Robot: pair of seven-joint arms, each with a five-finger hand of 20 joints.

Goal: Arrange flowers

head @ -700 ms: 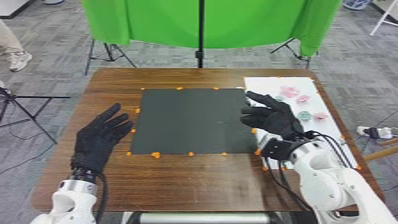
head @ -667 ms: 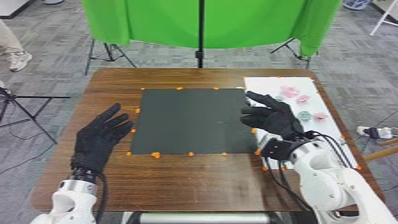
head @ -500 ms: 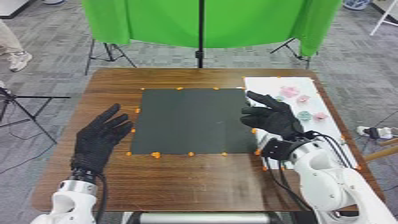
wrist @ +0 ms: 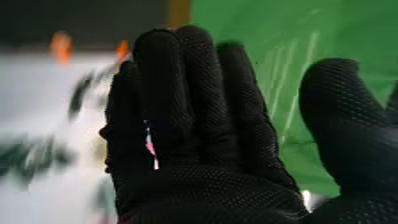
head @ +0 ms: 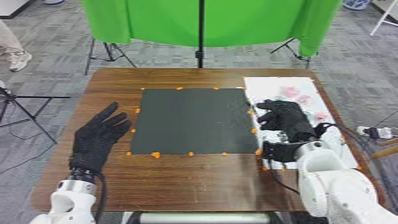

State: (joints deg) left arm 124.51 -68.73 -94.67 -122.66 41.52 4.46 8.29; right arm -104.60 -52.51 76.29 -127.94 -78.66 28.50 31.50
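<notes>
the right hand (head: 282, 117) is over the white sheet (head: 266, 85) on the robot's right, near the edge of the dark square (head: 194, 120). in the right wrist view its fingers (wrist: 206, 105) are straight and lie close together, with the thumb (wrist: 333, 110) held well apart from them. whether the hand touches the sheet, i cannot tell.

the flowers are on the white sheet: a pale pink flower (head: 289, 91) beyond the right hand, a second pink flower (head: 304, 99) just beside it and a little nearer the robot, and a third pink flower (head: 321, 115) to the right of the hand. the right wrist view shows a blurred green piece (wrist: 31, 157) on the same sheet (perhaps leaves, perhaps a bloom; too soft to say), and a slim dark piece (wrist: 80, 95) between it and the orange markers. a sliver of pink (wrist: 151, 145) shows through the gap between two of the fingers.

the left hand (head: 93, 142) is over the wooden table (head: 195, 185), left of the dark square, its fingers extended and slightly spread, pointing away from the robot.

small orange markers (head: 156, 155) sit along the edges of the dark square and the sheet. beyond the table hangs a green cloth (head: 151, 25), with a black pole (head: 201, 30) upright in front of it.
</notes>
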